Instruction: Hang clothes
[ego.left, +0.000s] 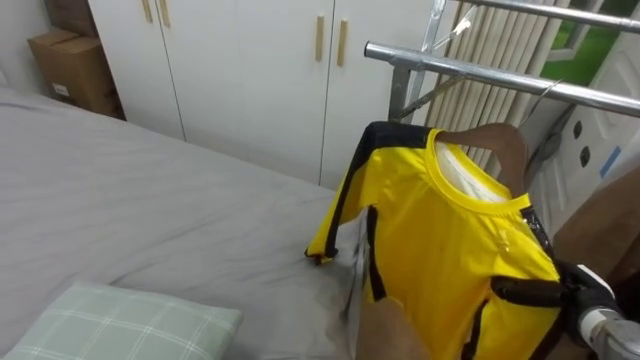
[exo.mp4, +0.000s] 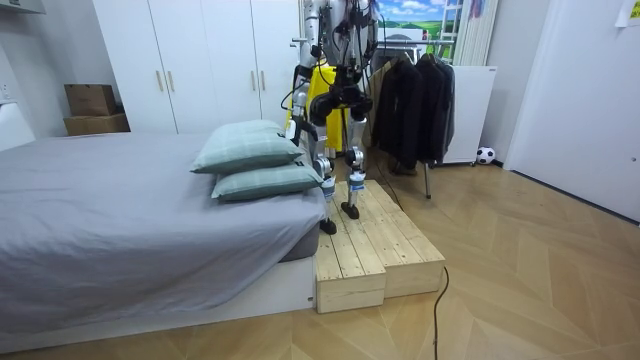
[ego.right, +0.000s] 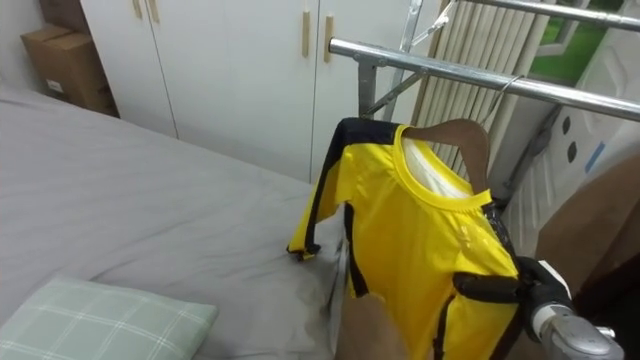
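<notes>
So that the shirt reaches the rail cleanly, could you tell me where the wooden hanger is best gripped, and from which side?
Probably the bare wooden arch of the hanger, just under its wire hook: the yellow shirt covers both arms. Come from below on the robot's side, leaving the hook free toward the rail. The right hand sits at the lower shoulder.

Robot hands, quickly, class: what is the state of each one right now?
Left robot hand: open.
Right robot hand: closed on the yellow shirt.
</notes>
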